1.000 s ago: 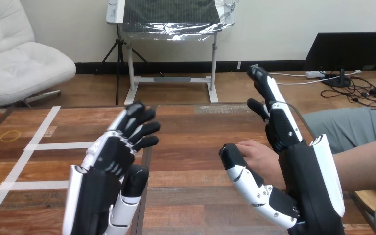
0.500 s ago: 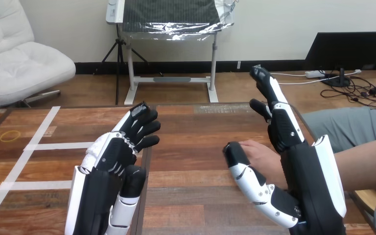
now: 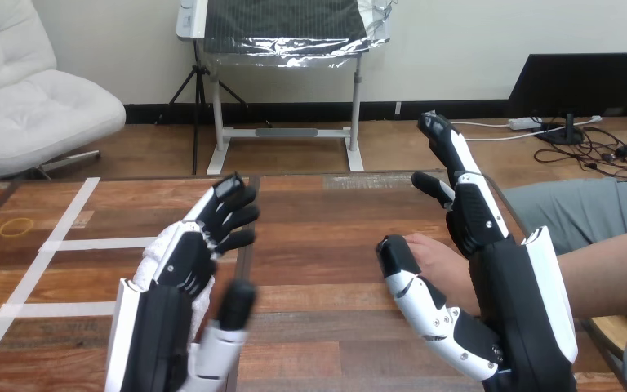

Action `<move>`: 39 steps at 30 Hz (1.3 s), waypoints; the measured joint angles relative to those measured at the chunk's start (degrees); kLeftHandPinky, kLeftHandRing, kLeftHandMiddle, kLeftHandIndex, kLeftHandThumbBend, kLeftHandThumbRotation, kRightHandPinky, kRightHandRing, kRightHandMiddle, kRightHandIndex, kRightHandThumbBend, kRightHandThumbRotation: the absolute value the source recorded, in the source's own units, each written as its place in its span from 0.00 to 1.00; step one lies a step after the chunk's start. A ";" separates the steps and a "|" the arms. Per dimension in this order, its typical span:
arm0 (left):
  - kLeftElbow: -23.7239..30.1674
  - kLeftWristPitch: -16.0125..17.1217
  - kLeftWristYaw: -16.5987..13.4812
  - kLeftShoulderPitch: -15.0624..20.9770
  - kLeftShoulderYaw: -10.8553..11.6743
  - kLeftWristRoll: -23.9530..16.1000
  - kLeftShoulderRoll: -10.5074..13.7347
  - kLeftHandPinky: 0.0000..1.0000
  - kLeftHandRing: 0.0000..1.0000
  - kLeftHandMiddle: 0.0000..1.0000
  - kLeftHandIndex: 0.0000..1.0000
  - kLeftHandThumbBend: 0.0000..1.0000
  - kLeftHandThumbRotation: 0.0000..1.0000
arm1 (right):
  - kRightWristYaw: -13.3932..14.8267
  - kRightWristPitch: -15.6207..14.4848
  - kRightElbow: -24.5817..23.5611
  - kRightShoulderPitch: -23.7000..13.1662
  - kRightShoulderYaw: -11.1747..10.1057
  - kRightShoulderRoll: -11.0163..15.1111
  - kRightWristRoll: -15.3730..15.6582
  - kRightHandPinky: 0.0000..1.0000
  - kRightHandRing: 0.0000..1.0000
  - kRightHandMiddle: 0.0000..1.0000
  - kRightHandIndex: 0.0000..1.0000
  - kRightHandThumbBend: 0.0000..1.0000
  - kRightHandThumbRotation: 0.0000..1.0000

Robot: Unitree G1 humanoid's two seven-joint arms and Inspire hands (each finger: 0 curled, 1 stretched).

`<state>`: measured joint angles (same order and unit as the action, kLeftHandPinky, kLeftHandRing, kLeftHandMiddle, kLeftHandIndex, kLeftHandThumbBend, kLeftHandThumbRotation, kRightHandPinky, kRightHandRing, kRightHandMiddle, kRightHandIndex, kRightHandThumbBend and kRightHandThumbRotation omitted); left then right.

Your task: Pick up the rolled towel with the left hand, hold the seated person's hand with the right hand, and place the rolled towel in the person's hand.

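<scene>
**Towel not yet held, person's hand not yet clasped**

Near left, the towel (image 3: 201,300) is lying ungripped under the left robot hand (image 3: 181,269) and mostly hidden. Near right, the right robot hand (image 3: 490,265) is spread open around the person's hand (image 3: 437,263) on the worktop (image 3: 318,245). Left unclasped, that hand could be nudged aside at handover and the towel dropped.

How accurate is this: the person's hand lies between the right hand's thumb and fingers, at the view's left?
Wrong in one respect: the head view shows the person's hand at the view's right, not left. It does lie between the thumb and fingers of the right hand.
</scene>
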<state>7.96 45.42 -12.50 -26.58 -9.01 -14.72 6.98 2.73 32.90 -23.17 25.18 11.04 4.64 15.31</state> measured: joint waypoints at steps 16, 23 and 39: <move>4.55 -12.88 -18.32 -1.12 5.70 -24.15 0.00 0.92 0.95 0.95 0.95 0.82 0.56 | -0.45 -0.57 0.02 0.00 0.04 0.12 -1.19 0.92 0.99 1.00 0.96 0.27 0.48; 6.52 -20.71 -24.02 -1.21 6.39 -31.68 0.10 0.92 0.98 0.99 0.98 0.84 0.58 | -0.64 -1.00 0.02 0.00 0.04 0.14 -1.24 0.92 0.99 1.00 0.96 0.28 0.48; 9.40 -38.94 -25.94 -0.64 6.31 -39.83 0.28 0.83 0.96 1.00 1.00 0.90 0.68 | -1.50 -1.66 0.03 0.00 0.04 0.15 -1.54 0.93 0.99 1.00 0.97 0.27 0.47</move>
<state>17.35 6.48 -38.44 -27.22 -2.70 -54.55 7.27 1.23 31.25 -23.14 25.18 11.08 4.79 13.77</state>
